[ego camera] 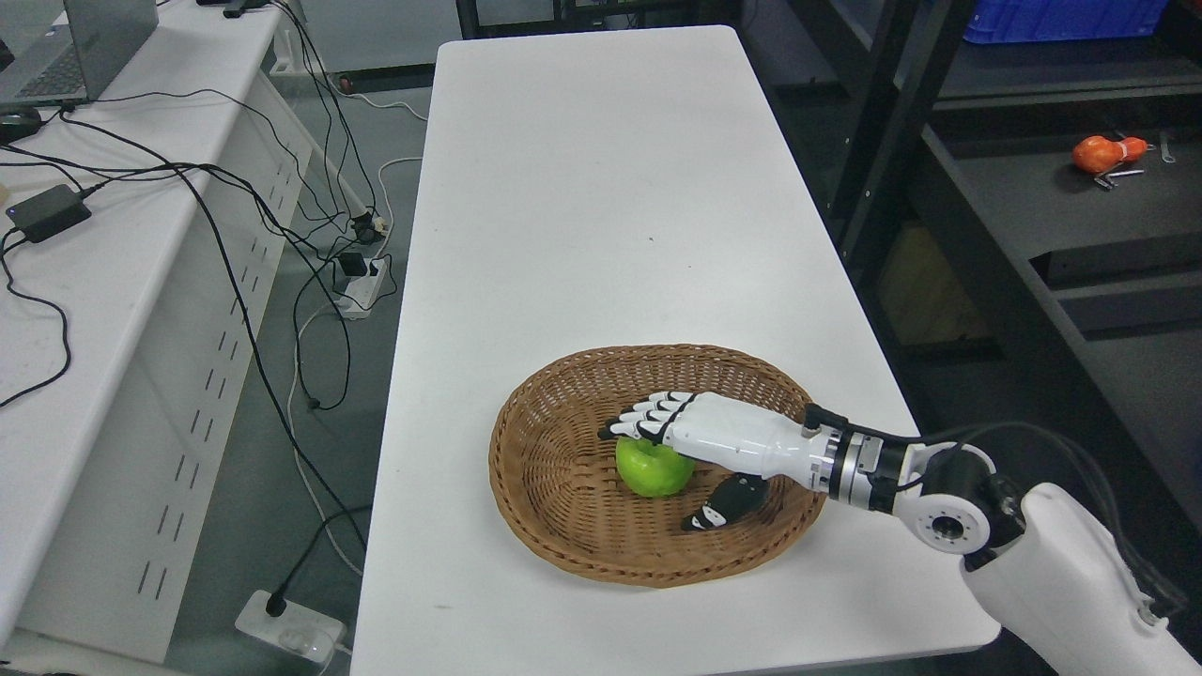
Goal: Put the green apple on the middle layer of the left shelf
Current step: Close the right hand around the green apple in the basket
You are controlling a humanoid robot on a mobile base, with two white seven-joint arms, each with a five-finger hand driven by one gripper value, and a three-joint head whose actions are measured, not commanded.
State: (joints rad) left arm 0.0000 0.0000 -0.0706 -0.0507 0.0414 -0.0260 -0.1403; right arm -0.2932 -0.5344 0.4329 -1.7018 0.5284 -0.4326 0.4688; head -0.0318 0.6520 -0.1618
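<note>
A green apple (652,468) lies inside a brown wicker basket (554,469) near the front of a white table (601,207). My right hand (671,455) comes in from the lower right and hovers over the apple. Its four white fingers (648,416) stretch flat across the apple's top, while the thumb sticks out below and to the right, away from the fruit. The hand is open and holds nothing. The left arm does not show.
A dark metal shelf (1033,188) stands to the right of the table, with an orange object (1103,153) on one layer and a blue crate (1061,19) above. At the left stands a white desk (113,244) with a laptop, cables and a power brick.
</note>
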